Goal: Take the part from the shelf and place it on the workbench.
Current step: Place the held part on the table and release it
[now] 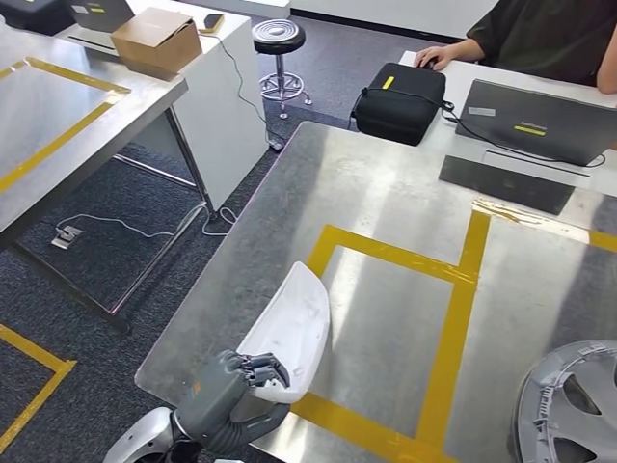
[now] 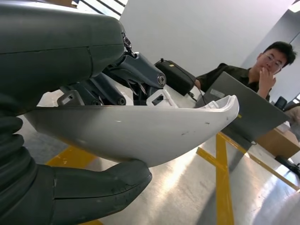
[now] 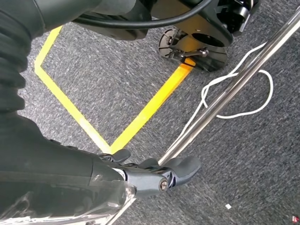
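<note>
The white part is gripped at its near end by the left hand, thumb beneath and fingers on top, over the near left of the worktop. Lower it level inside the yellow tape, left of the hubcap, then release. The right hand hangs empty, fingers loosely extended.

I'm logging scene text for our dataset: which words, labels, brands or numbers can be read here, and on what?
No text can be read.
Black case: yellow tag, too small to read.
Laptop: yellow strip and pale sticker on the lid, blurred.
Cardboard box: no legible print.
Left hand: small orange mark on the wrist cover, unreadable.
White part: no marking visible.
</note>
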